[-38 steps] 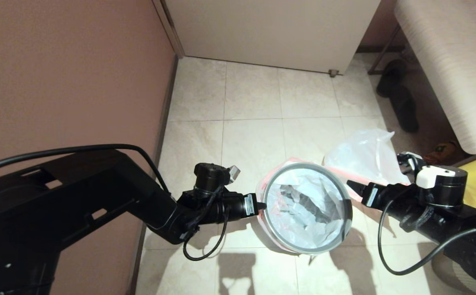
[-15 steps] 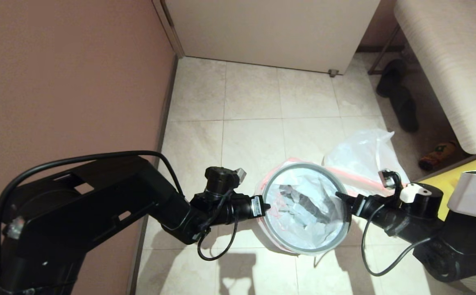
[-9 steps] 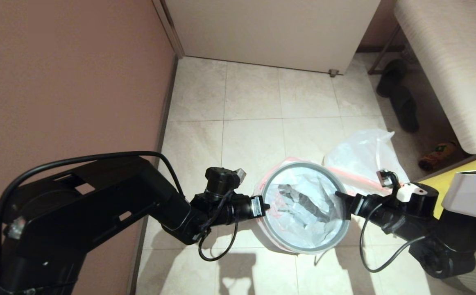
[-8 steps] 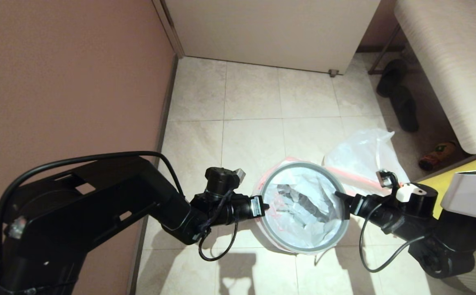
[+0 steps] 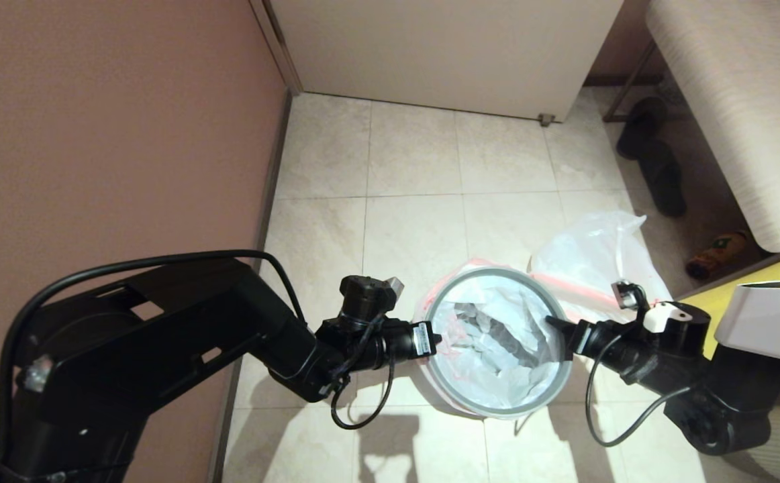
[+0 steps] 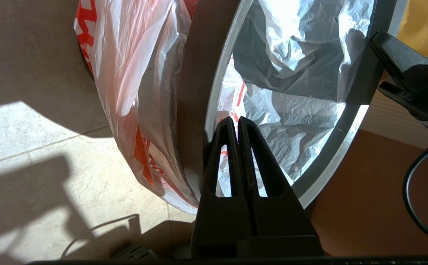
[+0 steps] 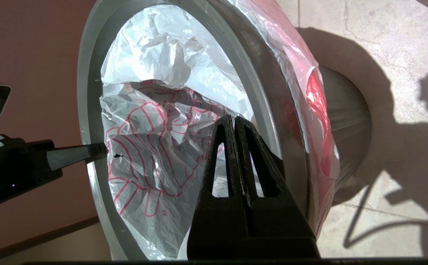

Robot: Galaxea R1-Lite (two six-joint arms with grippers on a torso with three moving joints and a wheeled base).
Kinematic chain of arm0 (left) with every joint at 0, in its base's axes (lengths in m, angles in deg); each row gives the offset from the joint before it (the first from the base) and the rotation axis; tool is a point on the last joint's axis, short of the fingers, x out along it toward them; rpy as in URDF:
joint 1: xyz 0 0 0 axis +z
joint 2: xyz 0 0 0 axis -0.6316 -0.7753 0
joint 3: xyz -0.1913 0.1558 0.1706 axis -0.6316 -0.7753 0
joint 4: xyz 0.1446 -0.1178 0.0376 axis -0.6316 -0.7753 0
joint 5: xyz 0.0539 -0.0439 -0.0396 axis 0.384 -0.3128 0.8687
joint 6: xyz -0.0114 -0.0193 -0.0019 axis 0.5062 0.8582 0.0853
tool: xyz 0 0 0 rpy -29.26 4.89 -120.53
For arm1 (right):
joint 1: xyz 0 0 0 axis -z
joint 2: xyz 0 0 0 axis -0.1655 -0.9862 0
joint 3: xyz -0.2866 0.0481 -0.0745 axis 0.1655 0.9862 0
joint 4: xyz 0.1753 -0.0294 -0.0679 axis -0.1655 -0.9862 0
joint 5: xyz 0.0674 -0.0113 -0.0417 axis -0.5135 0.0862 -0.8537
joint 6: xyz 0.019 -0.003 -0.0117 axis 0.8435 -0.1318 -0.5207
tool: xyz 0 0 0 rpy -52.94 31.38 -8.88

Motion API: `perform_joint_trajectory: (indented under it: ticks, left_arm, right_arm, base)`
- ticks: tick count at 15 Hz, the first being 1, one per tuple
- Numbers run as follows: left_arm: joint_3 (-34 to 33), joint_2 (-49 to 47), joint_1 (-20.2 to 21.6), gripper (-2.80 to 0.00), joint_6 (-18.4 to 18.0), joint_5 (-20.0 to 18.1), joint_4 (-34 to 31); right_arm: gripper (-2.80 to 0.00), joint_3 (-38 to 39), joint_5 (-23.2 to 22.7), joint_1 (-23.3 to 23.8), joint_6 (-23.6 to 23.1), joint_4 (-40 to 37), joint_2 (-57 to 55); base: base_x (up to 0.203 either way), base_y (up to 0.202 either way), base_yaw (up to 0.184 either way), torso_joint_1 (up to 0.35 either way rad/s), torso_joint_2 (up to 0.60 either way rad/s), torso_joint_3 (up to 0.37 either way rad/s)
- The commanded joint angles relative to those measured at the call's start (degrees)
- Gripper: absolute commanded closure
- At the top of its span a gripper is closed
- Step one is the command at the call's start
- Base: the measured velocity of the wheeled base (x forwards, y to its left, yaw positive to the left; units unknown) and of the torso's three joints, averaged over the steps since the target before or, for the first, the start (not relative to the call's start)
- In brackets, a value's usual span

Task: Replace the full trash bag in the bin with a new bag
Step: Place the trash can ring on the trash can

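Two closed claws (left (image 5: 434,333), right (image 5: 551,321)) flank hoop (image 5: 497,407).

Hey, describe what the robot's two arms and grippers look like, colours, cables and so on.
Both arms are matte black with loose black cables looping beside them. The left gripper and right gripper have slim black tapered fingers with slot cutouts. The right arm has white parts near its wrist; the left carries a small white label.

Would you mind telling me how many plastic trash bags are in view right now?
2. The new bag lines the bin, its pink-red edge folded over the rim. The full trash bag sits on the floor just beyond the bin, on the robot's right. Others may be hidden.
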Motion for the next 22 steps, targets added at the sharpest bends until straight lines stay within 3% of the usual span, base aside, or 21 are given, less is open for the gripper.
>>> perform_joint_trajectory:
  ticks: [1, 12, 17, 22]
  left_arm:
    - [-0.1, -0.1, -0.2, 0.00, 0.2, 0.1, 0.2]
    - [-0.1, 1.5, -0.6, 0.00, 0.4, 0.9, 0.1]
    - [-3.6, 9.7, -2.1, 0.00, 0.6, 2.1, 0.0]
    - [-7.0, 19.6, -5.1, 0.00, -0.4, 11.8, -0.5]
  right_arm:
    - [0.00, -0.4, -0.1, 0.0, -0.1, 0.4, -0.8]
    - [0.00, -1.5, 0.1, -0.5, -2.1, 0.6, -1.2]
    - [0.00, 10.0, 0.1, -1.6, -2.0, 1.2, 14.1]
    - [0.00, 14.4, 4.1, -3.7, -5.1, -11.9, 35.4]
  base:
    - [0.000, 0.000, 0.000, 0.000, 0.00, 0.000]
    - [0.000, 0.000, 0.000, 0.000, 0.00, 0.000]
    - [0.000, 0.000, 0.000, 0.000, 0.00, 0.000]
    - [0.000, 0.000, 0.000, 0.000, 0.00, 0.000]
